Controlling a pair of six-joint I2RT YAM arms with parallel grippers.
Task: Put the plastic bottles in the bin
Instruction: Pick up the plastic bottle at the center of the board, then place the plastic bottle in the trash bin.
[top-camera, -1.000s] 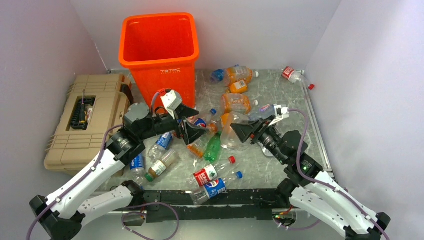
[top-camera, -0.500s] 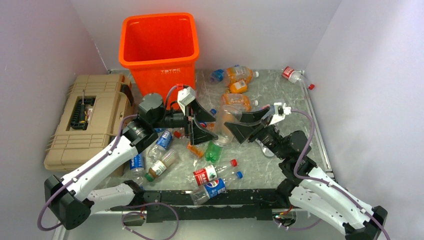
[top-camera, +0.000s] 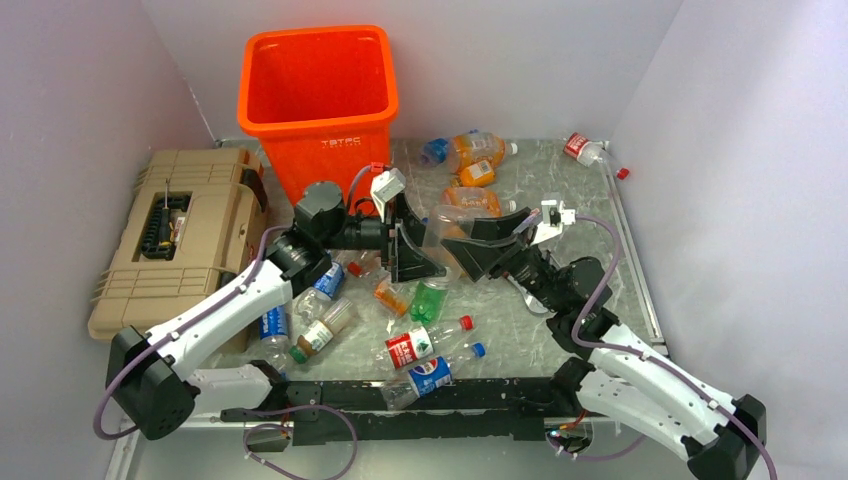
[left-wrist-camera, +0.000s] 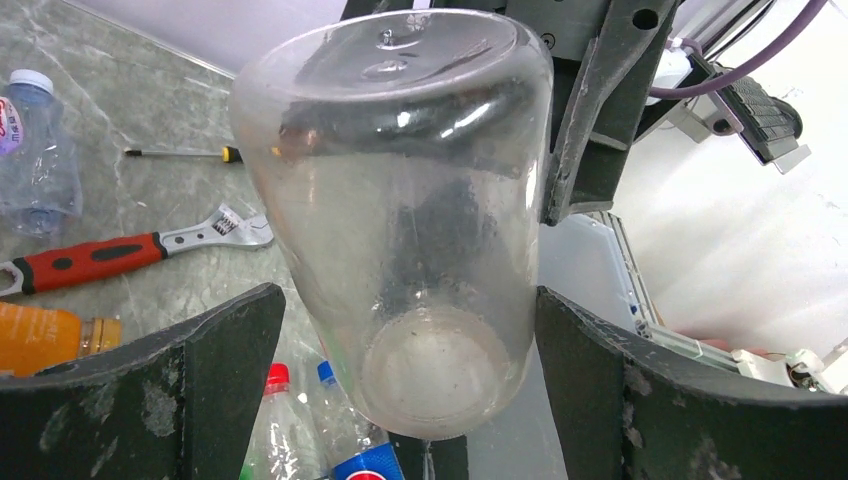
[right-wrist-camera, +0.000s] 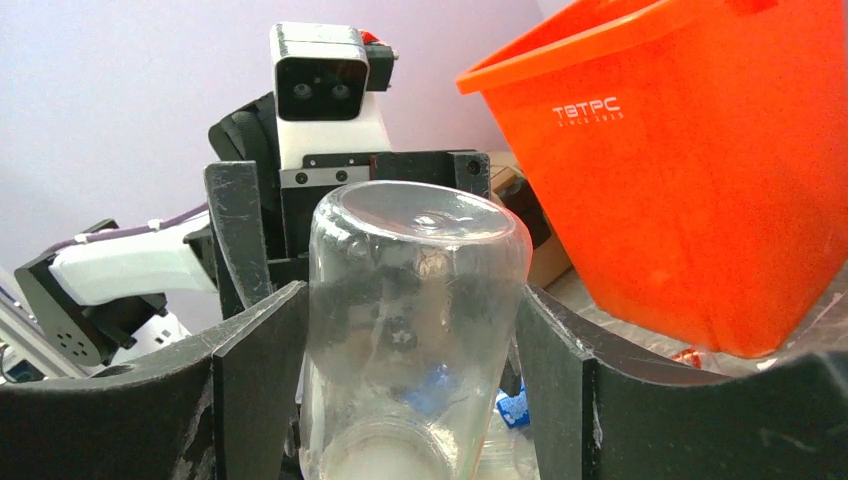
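Note:
My right gripper (top-camera: 478, 247) (right-wrist-camera: 410, 300) is shut on a clear unlabelled plastic bottle (top-camera: 446, 226) (right-wrist-camera: 415, 330) and holds it above the table, right of the orange bin (top-camera: 320, 90) (right-wrist-camera: 690, 170). My left gripper (top-camera: 415, 250) (left-wrist-camera: 410, 300) is open, with its jaws standing on either side of the same bottle (left-wrist-camera: 400, 210); a gap shows at the left jaw. Other bottles lie on the table: orange ones (top-camera: 470, 150), a green one (top-camera: 430, 298), a red-labelled one (top-camera: 415, 347) and a Pepsi one (top-camera: 430, 372).
A tan toolbox case (top-camera: 170, 240) sits left of the bin. More bottles lie by the left arm (top-camera: 322, 285) and at the far right corner (top-camera: 583, 148). A red-handled wrench (left-wrist-camera: 100, 255) and a screwdriver (left-wrist-camera: 180, 153) lie on the table.
My right gripper has lifted the clear bottle up and to the left. My left gripper has moved right until its open jaws straddle that bottle.

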